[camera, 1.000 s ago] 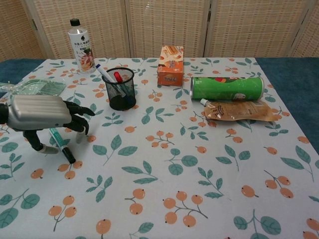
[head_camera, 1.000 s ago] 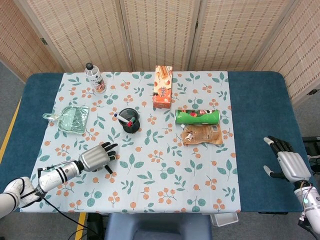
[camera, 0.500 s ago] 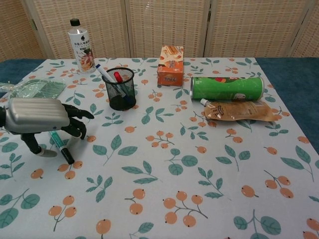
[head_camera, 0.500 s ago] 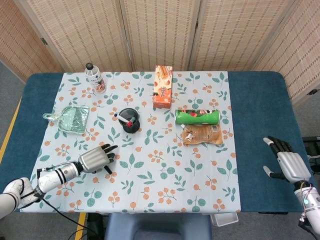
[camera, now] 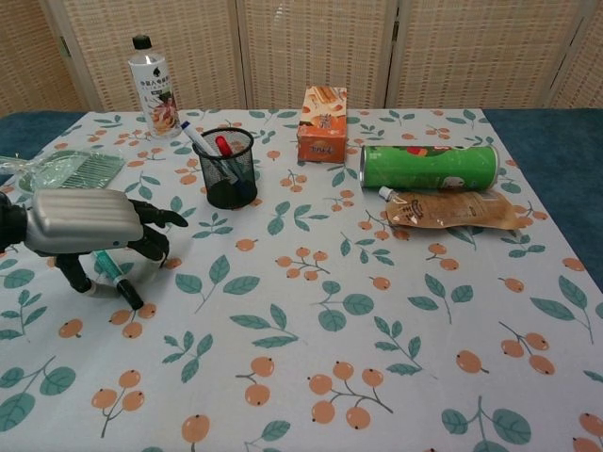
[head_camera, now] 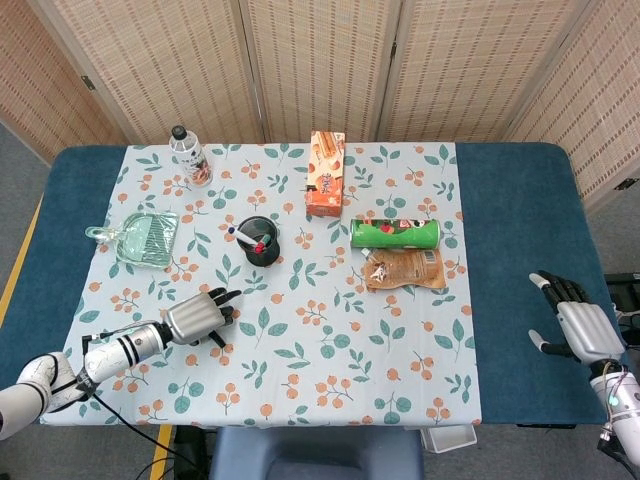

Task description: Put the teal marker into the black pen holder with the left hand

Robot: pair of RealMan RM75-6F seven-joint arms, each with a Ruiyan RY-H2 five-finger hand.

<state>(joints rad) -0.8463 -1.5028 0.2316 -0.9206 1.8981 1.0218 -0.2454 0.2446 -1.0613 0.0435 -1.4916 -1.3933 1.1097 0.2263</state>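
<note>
Chest view, left hand [camera: 85, 226] lower than before, fingers curled over teal marker [camera: 115, 278], grasp unclear

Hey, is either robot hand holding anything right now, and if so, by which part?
Nothing is clearly held. The left hand is down around the teal marker on the tablecloth; the right hand is empty.

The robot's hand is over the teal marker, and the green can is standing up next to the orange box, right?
Not quite. The green can lies on its side, as the chest view shows. The left hand is over the teal marker, and the orange box stands nearby.
</note>
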